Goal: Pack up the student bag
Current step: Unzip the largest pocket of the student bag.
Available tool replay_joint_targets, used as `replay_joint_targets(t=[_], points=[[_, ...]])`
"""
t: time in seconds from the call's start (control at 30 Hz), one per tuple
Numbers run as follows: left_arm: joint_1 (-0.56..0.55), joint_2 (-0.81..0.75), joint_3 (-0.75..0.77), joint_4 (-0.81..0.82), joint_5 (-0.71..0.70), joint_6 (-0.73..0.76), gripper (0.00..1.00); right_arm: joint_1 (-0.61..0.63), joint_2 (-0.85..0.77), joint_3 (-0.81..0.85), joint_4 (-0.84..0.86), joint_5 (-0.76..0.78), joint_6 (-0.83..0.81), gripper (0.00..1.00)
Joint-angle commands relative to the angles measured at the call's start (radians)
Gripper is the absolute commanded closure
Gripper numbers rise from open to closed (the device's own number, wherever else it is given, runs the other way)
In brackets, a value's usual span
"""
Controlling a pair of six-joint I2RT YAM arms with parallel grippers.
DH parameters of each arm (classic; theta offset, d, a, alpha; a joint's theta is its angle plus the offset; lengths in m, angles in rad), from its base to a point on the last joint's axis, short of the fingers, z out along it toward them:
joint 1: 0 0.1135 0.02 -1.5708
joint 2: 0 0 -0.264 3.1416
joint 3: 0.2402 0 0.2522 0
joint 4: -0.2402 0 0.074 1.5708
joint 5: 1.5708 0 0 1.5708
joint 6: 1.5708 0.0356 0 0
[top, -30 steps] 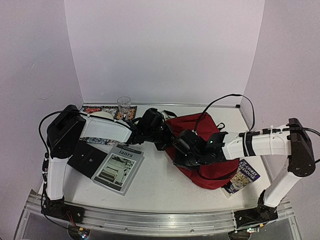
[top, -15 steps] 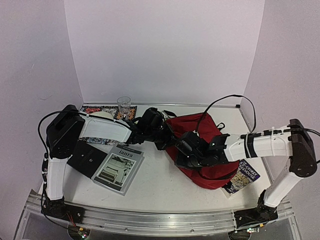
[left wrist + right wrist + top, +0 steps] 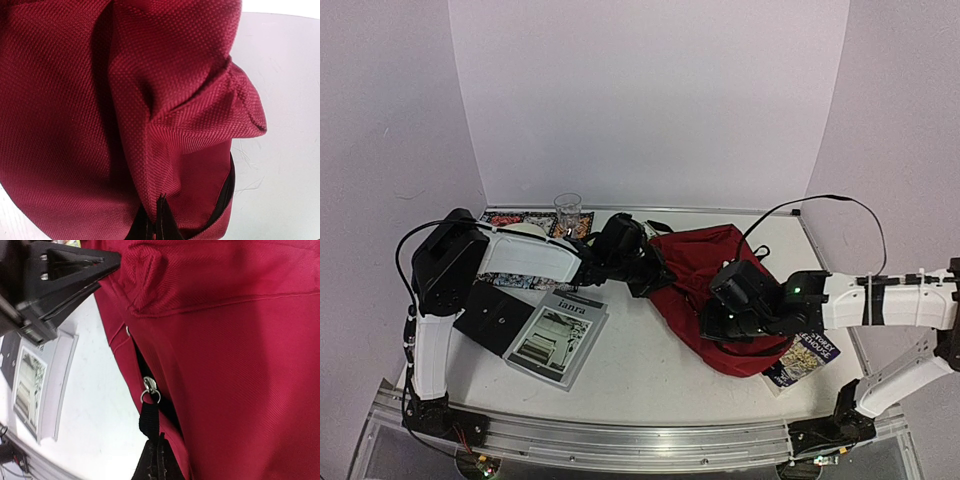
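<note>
1. Top external view:
   - The dark-red fabric backpack (image 3: 725, 300) lies slumped on the white table (image 3: 650, 372), right of centre between the two arms.
   - The left gripper (image 3: 658, 282) is at the backpack's left edge, and the right gripper (image 3: 710, 320) is low on its near-left side. The jaw gaps are too small to tell here.
   - A grey softcover magazine (image 3: 557, 338) and a flat black square plate (image 3: 496, 320) sit front-left.
   - A clear drinking glass (image 3: 567, 212) is at the back, by a patterned mat (image 3: 518, 218).
   - A dark printed booklet (image 3: 806, 358) pokes out from under the backpack's right side.
2. Left wrist view:
   - The backpack (image 3: 75, 100) fills the frame, with a bunched fold sticking out towards the table (image 3: 285, 100).
   - The left gripper (image 3: 161, 220) is pressed together, pinching red fabric at the bottom edge.
3. Right wrist view:
   - The right gripper (image 3: 157, 462) is clamped on a black zip-pull strap (image 3: 149, 422).
   - The strap hangs from a silver metal zip slider (image 3: 150, 387) on the backpack (image 3: 240, 365).
   - The left gripper (image 3: 60, 275) shows top-left against the backpack's corner.
   - The magazine (image 3: 35, 390) lies on the table (image 3: 100, 405).
</note>
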Motion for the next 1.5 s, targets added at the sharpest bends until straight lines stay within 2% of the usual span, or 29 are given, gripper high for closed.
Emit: replay_joint_targets(t=[0.0, 0.3, 0.47, 0.7, 0.83, 0.97, 1.13, 1.23, 1.47], points=[[0.029, -0.007, 0.061, 0.061, -0.03, 0.048, 1.0, 0.002, -0.092, -0.031, -0.13, -0.036, -0.046, 1.0], [0.052, 0.051, 0.164, -0.042, -0.042, 0.168, 1.0, 0.002, -0.284, -0.089, -0.234, -0.108, -0.11, 1.0], [0.059, 0.119, 0.274, -0.152, -0.045, 0.269, 1.0, 0.003, -0.362, -0.08, -0.295, -0.157, -0.152, 1.0], [0.071, 0.235, 0.47, -0.29, -0.05, 0.417, 1.0, 0.004, -0.359, -0.058, -0.324, -0.241, -0.23, 1.0], [0.077, 0.281, 0.549, -0.346, -0.068, 0.487, 0.99, 0.006, -0.314, -0.014, -0.281, -0.258, -0.28, 1.0], [0.077, 0.267, 0.567, -0.368, -0.06, 0.507, 0.75, 0.007, -0.229, 0.042, -0.194, -0.289, -0.315, 1.0], [0.077, 0.16, 0.501, -0.369, -0.054, 0.468, 0.47, 0.007, -0.107, 0.121, -0.101, -0.291, -0.353, 1.0], [0.077, 0.059, 0.414, -0.373, -0.078, 0.433, 0.41, 0.005, -0.052, 0.171, -0.064, -0.285, -0.379, 1.0], [0.077, -0.135, 0.167, -0.373, -0.046, 0.367, 0.37, 0.006, 0.061, 0.266, -0.007, -0.312, -0.43, 1.0]])
